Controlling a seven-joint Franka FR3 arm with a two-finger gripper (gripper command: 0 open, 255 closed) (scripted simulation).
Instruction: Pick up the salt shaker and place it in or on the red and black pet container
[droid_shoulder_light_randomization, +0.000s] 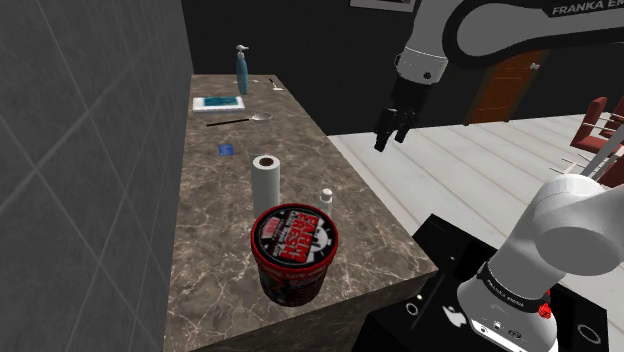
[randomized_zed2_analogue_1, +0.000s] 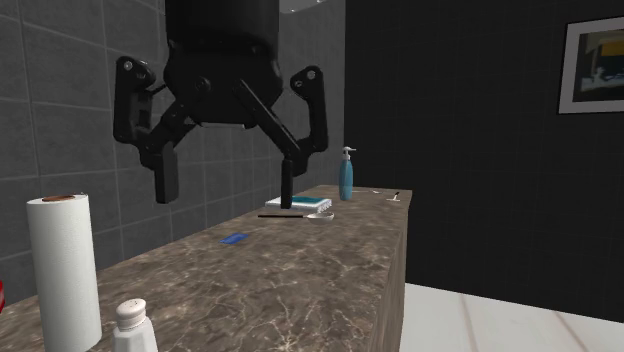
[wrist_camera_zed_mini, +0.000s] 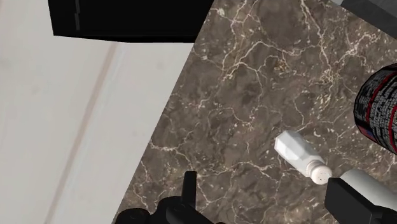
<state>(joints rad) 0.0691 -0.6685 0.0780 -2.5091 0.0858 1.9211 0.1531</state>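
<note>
Fingers (randomized_zed2_analogue_1: 167, 178) apart, empty; salt shaker (randomized_zed2_analogue_1: 133, 322) cut off at base by frame edge

The black gripper (randomized_zed2_analogue_1: 227, 188) hangs above the brown marble counter (randomized_zed2_analogue_1: 300, 275), fingers spread wide with nothing between them. At the near end a white paper towel roll (randomized_zed2_analogue_1: 65, 270) stands upright, the white salt shaker (randomized_zed2_analogue_1: 133, 328) just beside it. Farther along lie a small blue item (randomized_zed2_analogue_1: 235, 238) and a spoon (randomized_zed2_analogue_1: 318, 217), with a blue pump bottle (randomized_zed2_analogue_1: 345, 175) near the far end
</note>
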